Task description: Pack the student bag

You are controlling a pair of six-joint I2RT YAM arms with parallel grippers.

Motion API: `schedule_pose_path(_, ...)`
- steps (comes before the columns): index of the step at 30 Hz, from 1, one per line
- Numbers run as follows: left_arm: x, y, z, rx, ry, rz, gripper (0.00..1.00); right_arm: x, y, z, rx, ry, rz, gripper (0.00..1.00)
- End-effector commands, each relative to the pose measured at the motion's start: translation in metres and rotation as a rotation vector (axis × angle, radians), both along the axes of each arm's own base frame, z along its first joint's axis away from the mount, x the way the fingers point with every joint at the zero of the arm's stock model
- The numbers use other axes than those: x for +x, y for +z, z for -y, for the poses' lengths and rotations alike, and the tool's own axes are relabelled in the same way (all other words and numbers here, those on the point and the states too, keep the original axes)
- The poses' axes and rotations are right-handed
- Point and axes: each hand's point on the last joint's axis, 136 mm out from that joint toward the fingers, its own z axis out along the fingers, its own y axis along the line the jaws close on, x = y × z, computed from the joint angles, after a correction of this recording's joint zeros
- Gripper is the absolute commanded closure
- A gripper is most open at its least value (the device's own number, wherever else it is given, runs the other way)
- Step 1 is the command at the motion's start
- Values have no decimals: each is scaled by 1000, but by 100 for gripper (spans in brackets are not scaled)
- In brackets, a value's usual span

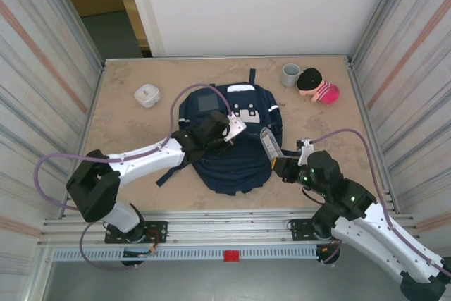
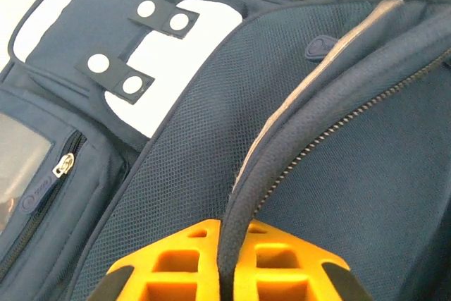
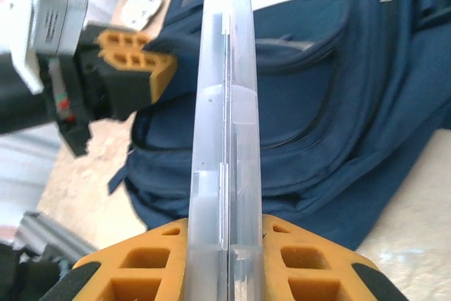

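Nearest me, on the right, the right end effector point(image 3: 224, 259) is pinching a clear plastic case point(image 3: 224, 103) at its lower end. The case stands up on edge, just over the right side of the student bag point(image 1: 232, 160). Seen edge-on like that, I can't tell whether the case has anything in it.

The student bag lies flat in the middle of the bench point(image 1: 127, 125), its white patch with dark tabs toward the far side. The left end effector point(image 2: 227, 259) reaches over it from the left, its orange fingers point(image 2: 176, 269) pressed together on a padded navy rim that runs beside a line of zip teeth. The bag's inside is hidden behind the fabric. A clear window pocket shows at the left edge of the left wrist view, cut off by the frame.

Farther back, a small white box point(image 1: 146, 94) sits left of the bag, lid on, contents unseen. At the far right a grey cup point(image 1: 290, 75) stands upright, its interior too dark to read, with a plush doll point(image 1: 318, 87) lying just beside it.
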Motion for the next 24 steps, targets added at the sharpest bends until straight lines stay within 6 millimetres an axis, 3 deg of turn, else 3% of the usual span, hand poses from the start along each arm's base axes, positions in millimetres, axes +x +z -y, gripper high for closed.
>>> schedule_pose_path(1, 20, 45, 0, -161, 106, 11, 100, -16, 28, -30, 94, 187, -5, 86)
schedule_pose_path(5, 26, 79, 5, -298, 123, -2, 100, -22, 26, -52, 96, 304, -83, 86)
schedule_pose_path(9, 22, 99, 15, -356, 84, -19, 100, -12, 26, -81, 160, 364, -132, 86)
schedule_pose_path(14, 15, 115, 18, -408, 75, -39, 100, 24, 21, -102, 246, 268, -180, 84)
schedule_pose_path(20, 4, 125, 19, -440, 55, -47, 100, 40, 7, -138, 253, 342, -308, 85)
schedule_pose_path(24, 2, 127, 18, -459, 54, -46, 100, 53, -15, -142, 186, 307, -387, 83)
